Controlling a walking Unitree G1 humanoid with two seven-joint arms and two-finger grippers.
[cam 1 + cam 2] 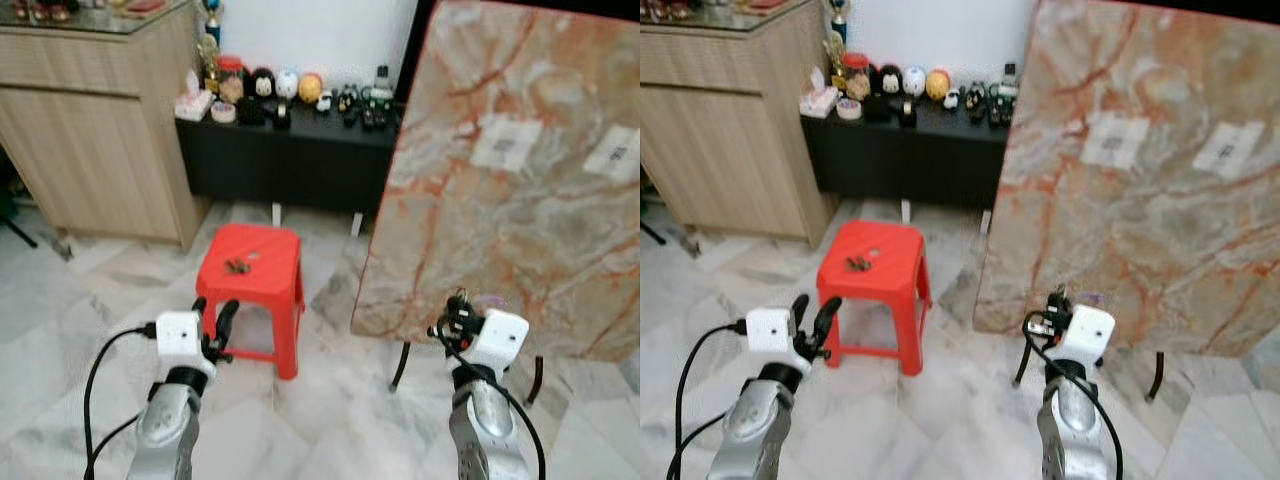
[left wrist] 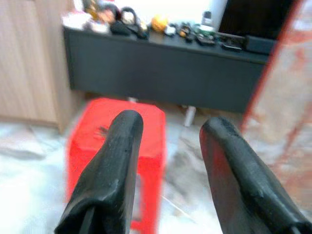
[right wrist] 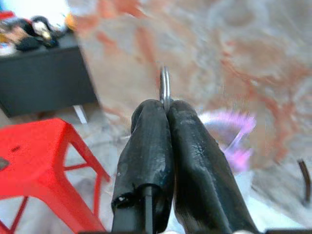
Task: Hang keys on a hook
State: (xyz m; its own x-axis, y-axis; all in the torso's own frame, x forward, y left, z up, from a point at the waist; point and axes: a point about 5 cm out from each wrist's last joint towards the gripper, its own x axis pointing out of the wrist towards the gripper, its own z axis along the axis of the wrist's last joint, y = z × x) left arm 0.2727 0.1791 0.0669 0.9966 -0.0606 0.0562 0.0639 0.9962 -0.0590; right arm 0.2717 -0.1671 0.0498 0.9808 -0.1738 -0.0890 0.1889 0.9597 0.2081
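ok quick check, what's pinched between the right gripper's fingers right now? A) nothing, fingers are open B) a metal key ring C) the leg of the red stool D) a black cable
B: in the right wrist view the right gripper has its two black fingers pressed together with a thin metal key ring sticking out between the tips, in front of the marble-patterned board; the red stool stands apart off to its left.

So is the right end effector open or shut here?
Shut. In the right wrist view its two black fingers are pressed together, pinching a metal key ring that sticks out from their tips.
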